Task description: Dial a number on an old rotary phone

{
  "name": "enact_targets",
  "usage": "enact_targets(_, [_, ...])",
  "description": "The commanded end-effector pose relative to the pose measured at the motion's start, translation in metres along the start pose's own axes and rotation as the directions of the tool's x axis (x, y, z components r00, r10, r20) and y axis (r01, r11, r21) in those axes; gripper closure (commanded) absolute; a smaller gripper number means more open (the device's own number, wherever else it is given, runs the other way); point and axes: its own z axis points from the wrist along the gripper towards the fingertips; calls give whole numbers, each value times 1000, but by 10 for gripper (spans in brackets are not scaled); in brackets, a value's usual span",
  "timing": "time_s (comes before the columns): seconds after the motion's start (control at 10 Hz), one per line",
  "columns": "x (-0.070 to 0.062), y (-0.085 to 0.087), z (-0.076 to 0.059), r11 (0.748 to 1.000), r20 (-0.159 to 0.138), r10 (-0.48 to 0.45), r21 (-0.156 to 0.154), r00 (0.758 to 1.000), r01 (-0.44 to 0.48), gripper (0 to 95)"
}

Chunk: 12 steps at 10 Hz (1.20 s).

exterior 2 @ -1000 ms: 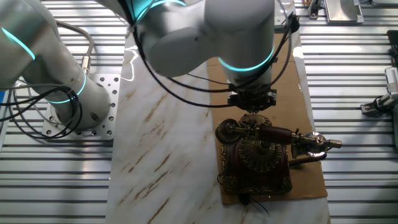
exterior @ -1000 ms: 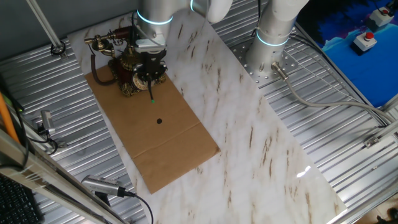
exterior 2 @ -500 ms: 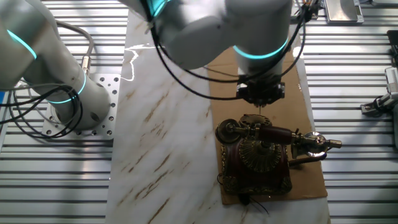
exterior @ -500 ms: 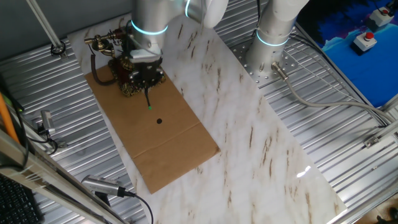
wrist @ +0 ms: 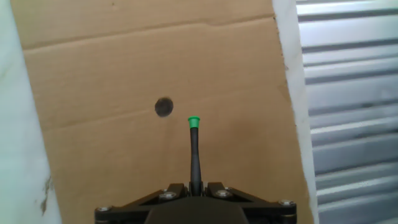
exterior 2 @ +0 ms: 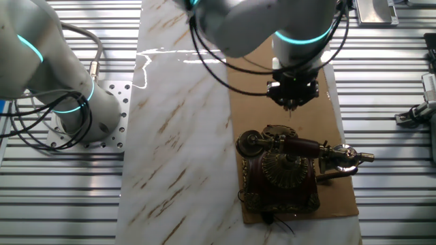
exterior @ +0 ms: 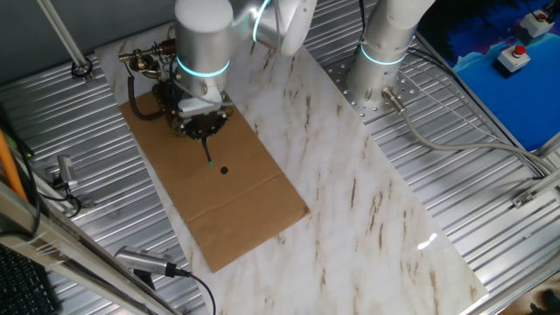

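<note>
A: Starting at the left of the one fixed view, what is there?

B: The phone (exterior: pixel 166 87) stands on the far left end of a sheet of cardboard (exterior: pixel 236 210), which lies on the marble desk (exterior: pixel 367 201). Its handset (exterior: pixel 144 58) sits across the top, and the arm (exterior: pixel 206 39) covers much of the body.

A: And in the other fixed view?

B: There the phone (exterior 2: pixel 283 170) shows whole: dark red-brown body, gold trim, round dial (exterior 2: pixel 285 167) facing up, handset (exterior 2: pixel 300 146) lying across its cradle with brass ends.

A: Where is the gripper?

B: The gripper (exterior: pixel 203 118) hangs just in front of the phone, over the cardboard. In the other fixed view the gripper (exterior 2: pixel 291 95) is above the cardboard (exterior 2: pixel 248 88) beyond the phone, apart from the dial.

A: What do the fingers hold?

B: The fingers are clamped on a thin black stick (wrist: pixel 195 155) with a green tip (wrist: pixel 194 121). The hand view shows it gripped at its base and pointing out along them.

A: What lies under the tip?

B: Bare cardboard (wrist: pixel 124 62). A small dark spot (wrist: pixel 163 107) sits just left of the tip in the hand view. In the one fixed view the stick (exterior: pixel 207 149) points down toward the spot (exterior: pixel 224 171), tip short of it.

A: And to the right?

B: The desk edge, then ribbed metal (wrist: pixel 348 124). I cannot tell whether the tip touches the cardboard.
</note>
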Motion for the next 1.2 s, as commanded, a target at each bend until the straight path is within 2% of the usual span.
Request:
enact_targets(0.1, [-3,0,2,999,-59,-36,2,998,36,950])
enact_targets(0.2, [-3,0,2,998,-90,-57,-22,994,55,950])
enact_targets(0.5, [-3,0,2,994,-167,-105,-58,980,97,950])
enact_targets(0.6, [-2,0,2,991,-185,-119,-80,976,106,950])
enact_targets(0.7, [-2,0,2,990,-197,-126,-84,972,111,950])
enact_targets(1.0, [0,1,0,992,-195,-104,-85,975,89,950])
enact_targets(1.2, [3,1,-1,992,-220,-108,-86,970,91,950])
